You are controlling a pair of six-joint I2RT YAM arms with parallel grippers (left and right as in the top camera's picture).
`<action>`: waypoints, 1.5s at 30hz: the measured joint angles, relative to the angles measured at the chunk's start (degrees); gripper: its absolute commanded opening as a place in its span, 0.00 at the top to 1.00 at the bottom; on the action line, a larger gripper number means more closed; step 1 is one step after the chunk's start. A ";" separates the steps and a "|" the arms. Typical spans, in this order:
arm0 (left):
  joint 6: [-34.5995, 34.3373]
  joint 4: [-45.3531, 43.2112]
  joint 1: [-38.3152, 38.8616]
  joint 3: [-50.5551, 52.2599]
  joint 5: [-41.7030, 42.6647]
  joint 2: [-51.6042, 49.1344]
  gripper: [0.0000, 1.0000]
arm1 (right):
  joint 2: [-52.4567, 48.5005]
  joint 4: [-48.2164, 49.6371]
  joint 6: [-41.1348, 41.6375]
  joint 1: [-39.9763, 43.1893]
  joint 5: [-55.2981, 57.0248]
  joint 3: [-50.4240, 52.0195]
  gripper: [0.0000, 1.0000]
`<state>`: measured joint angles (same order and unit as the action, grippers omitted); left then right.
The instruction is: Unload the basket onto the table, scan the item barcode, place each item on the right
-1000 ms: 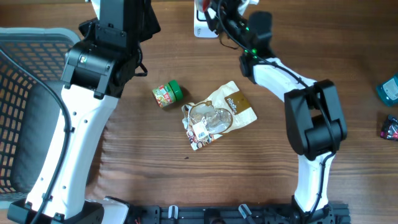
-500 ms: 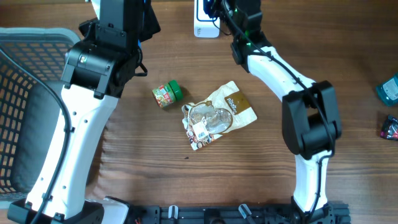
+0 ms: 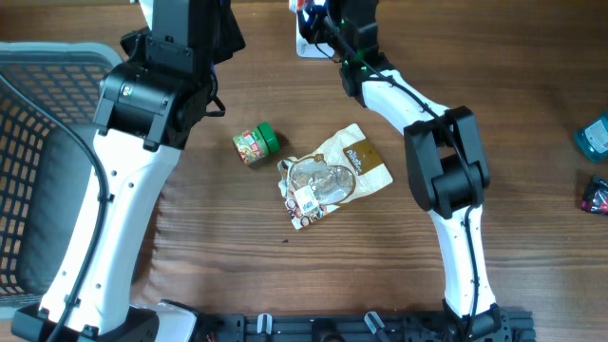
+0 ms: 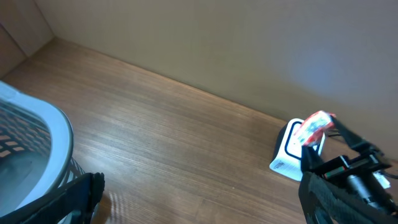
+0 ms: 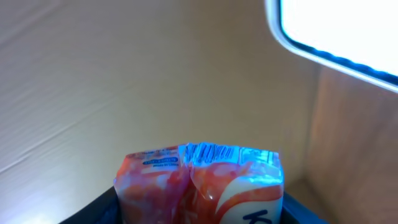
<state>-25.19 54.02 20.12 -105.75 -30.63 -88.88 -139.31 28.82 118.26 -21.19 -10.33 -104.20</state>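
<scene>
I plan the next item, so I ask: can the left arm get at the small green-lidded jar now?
Probably yes. The jar lies apart from the pouch, nothing over it, close beside the left arm; the left gripper is open and empty. The right arm is away at the scanner.

Smooth brown wood grain with a dull sheen across the table (image 3: 237, 247). Matt grey plastic in an open mesh for the basket (image 3: 57, 49) at the left edge. Glossy white plastic shells and matt black joints on the left arm (image 3: 123, 209) and right arm (image 3: 465, 256). Shiny, crinkled red-and-white film on the packet (image 5: 202, 177), with bluish glare along the sealed top edge. Smooth white plastic on the scanner (image 4: 287, 155), lower right of the left wrist view. Tan, paper-like matt front on the pouch (image 3: 366, 161) at centre, with a glossy clear window. Printed label and green plastic-looking lid on the small jar (image 3: 255, 144). Matt beige cardboard for the wall (image 4: 217, 50) behind.
</scene>
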 measured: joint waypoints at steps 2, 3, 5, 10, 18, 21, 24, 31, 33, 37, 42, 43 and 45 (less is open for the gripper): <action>0.00 0.00 0.00 0.00 0.00 0.00 0.00 | 0.00 -1.07 0.02 0.00 -0.72 -0.07 0.38; 0.00 0.00 0.00 0.00 0.00 0.00 0.00 | 0.00 -1.33 0.02 0.00 -0.98 -0.11 0.34; 0.00 0.00 0.00 0.00 0.00 0.00 0.00 | 0.00 -1.62 0.07 0.00 -1.46 -0.15 0.30; 0.00 0.00 0.00 0.00 0.00 0.00 0.00 | 0.00 -2.82 0.22 0.00 -2.60 -0.28 0.28; 0.00 0.00 0.00 0.00 0.00 0.00 0.00 | 0.00 -6.27 0.22 0.00 -3.58 -0.42 0.26; 0.00 0.00 0.00 0.00 0.00 0.00 0.00 | 0.00 -6.29 0.22 0.09 -3.56 -0.42 0.25; 0.00 0.00 0.00 0.00 0.00 0.00 0.00 | 0.00 -6.69 0.22 0.48 -3.56 -0.42 0.23; 0.00 0.00 0.00 0.00 0.00 0.00 0.00 | 0.00 -8.81 0.22 1.27 -3.34 -0.46 0.24; 0.00 0.00 0.00 0.00 0.00 0.00 0.00 | 0.00 -8.81 0.22 1.38 -3.15 -0.46 0.24; 0.00 0.00 0.00 0.00 0.00 0.00 0.00 | 0.00 -8.83 0.22 1.53 -3.15 -0.46 0.25; 0.00 0.00 0.00 0.00 0.00 0.00 0.00 | -0.09 -7.08 0.22 1.70 -3.58 -0.46 0.20; 0.00 0.00 0.00 0.00 0.00 0.00 0.00 | -0.17 -5.03 0.24 1.75 -4.11 -0.46 0.15; 0.00 -0.02 0.00 0.00 0.00 0.00 0.00 | -0.26 -0.66 0.39 1.79 -6.08 -0.52 0.12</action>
<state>-25.19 54.00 20.12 -105.75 -30.63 -88.88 -139.57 28.16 118.65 -19.40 -16.40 -104.73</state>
